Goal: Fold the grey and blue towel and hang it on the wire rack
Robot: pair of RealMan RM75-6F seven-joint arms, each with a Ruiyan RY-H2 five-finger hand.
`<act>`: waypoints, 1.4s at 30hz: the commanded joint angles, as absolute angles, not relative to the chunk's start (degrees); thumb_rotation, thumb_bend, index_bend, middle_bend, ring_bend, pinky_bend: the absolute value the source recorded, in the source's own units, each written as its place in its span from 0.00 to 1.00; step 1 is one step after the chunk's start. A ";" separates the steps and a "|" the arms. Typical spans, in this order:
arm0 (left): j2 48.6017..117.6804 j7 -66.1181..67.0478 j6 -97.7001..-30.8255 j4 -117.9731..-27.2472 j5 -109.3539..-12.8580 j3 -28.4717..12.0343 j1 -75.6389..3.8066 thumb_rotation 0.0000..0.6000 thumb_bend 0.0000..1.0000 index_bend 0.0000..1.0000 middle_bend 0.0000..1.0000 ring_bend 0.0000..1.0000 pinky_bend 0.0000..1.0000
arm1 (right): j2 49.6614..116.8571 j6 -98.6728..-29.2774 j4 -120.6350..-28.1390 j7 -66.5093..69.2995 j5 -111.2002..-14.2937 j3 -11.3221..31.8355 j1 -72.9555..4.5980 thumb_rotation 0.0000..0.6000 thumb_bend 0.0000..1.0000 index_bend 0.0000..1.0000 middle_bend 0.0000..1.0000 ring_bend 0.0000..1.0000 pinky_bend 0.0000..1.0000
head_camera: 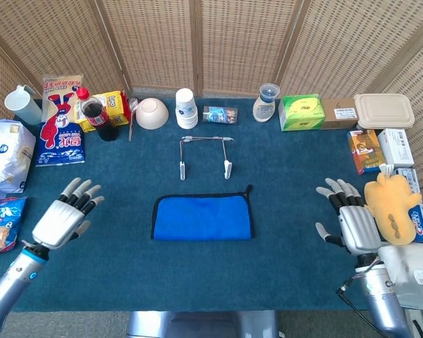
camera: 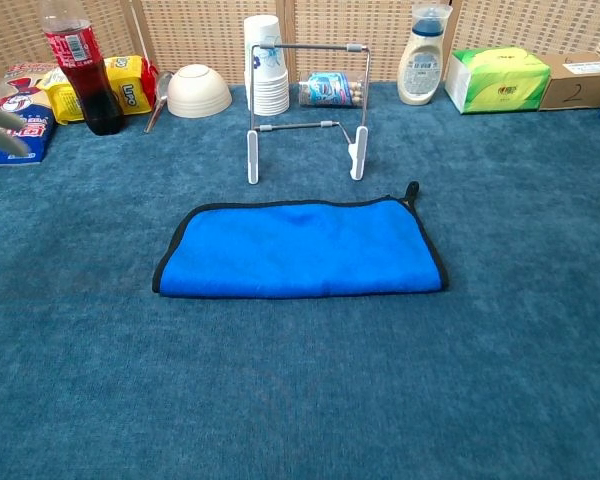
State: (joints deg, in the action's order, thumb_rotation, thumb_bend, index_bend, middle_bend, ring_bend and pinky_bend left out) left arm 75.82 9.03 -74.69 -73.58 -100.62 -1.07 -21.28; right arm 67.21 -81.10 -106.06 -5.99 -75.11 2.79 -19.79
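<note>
the towel (head_camera: 202, 218) lies folded flat on the worktop (head_camera: 289, 169), midway between the left robot hand (head_camera: 62, 220) and right robot hand (head_camera: 354, 224), both spread and holding nothing. it looks soft, light and floppy; pinching a short edge by its corner loop seems best. its grey side is hidden. the wire rack (head_camera: 205, 156) stands just beyond it.

Bright, even light; sharp focus
</note>
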 commanded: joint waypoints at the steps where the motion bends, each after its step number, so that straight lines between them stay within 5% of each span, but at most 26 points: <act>1: 77.91 10.60 -73.41 -70.92 -102.71 -1.10 -23.90 1.00 0.23 0.17 0.11 0.00 0.00 | 66.65 -81.35 -106.46 -5.77 -75.49 3.02 -19.11 1.00 0.31 0.19 0.10 0.00 0.00; 18: 84.94 11.72 -67.51 -64.15 -103.46 -0.33 -31.35 1.00 0.22 0.01 0.00 0.00 0.00 | 65.31 -81.12 -106.90 -4.65 -75.58 4.60 -16.57 1.00 0.31 0.18 0.10 0.00 0.00; 42: 93.82 14.36 -63.77 -56.81 -103.29 1.61 -37.29 1.00 0.21 0.00 0.00 0.00 0.00 | 64.36 -81.03 -107.10 -3.72 -75.92 5.90 -13.90 1.00 0.31 0.18 0.10 0.00 0.00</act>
State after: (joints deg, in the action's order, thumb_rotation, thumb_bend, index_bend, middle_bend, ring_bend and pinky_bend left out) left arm 93.68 14.38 -63.82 -56.95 -103.35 1.53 -37.17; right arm 64.37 -81.03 -107.09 -3.74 -75.90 5.89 -13.91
